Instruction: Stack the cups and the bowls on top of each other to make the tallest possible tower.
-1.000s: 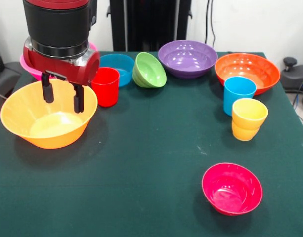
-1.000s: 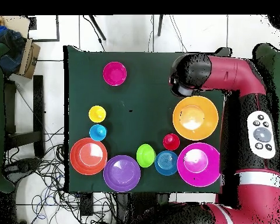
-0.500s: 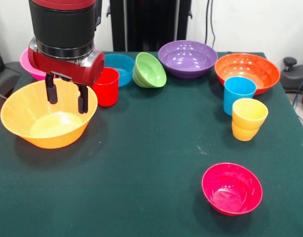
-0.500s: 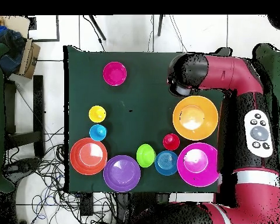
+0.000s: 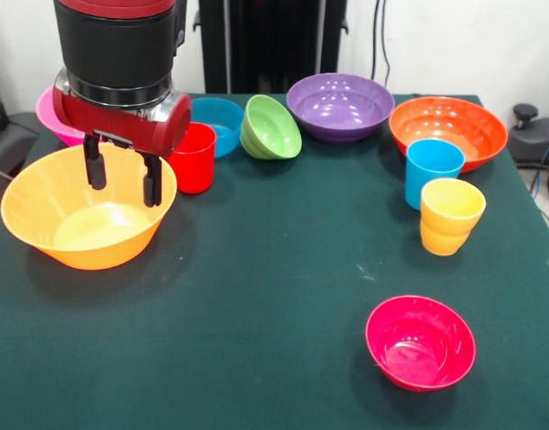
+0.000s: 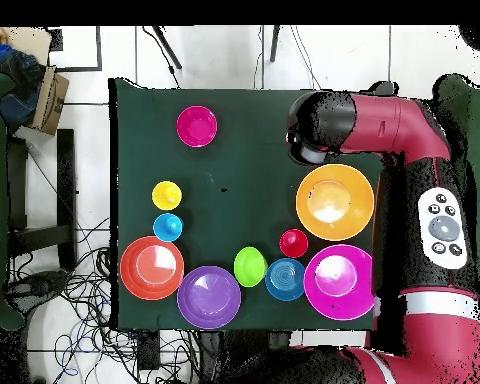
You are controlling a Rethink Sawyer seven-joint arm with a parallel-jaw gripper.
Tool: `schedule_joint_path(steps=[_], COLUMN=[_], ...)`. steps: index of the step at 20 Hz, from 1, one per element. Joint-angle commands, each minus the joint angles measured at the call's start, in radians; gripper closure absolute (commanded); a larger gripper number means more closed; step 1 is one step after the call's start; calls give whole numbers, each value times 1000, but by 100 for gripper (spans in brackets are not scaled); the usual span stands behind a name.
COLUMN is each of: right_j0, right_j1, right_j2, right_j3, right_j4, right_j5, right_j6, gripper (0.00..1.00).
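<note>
Nothing is stacked yet; I judge this the first pick. The yellow-orange bowl (image 5: 86, 215) sits at the table's edge beside the red cup (image 5: 193, 157). My gripper (image 5: 124, 175) hovers in front of the bowl, fingers parted, holding nothing. Next: descend and pinch the rim.

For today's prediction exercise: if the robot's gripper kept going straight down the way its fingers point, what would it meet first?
Probably the bare table top: the open gripper hangs with its fingers pointing down, seemingly over the table in front of the yellow-orange bowl. Depth is unclear, so it might just miss.
</note>
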Motion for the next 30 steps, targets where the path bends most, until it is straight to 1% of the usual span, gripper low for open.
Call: schedule_joint_path(steps=[1,12,16,30], right_j0=[29,40,50,54], right_j1=[41,43,40,47], right_j2=[73,69,66,67], right_j3=[21,9,-5,5], right_j4=[-53,-72,-97,-77], right_j5=[15,21,23,13], right_j6=[-279,-288,-313,-283], gripper=[0,0,0,0])
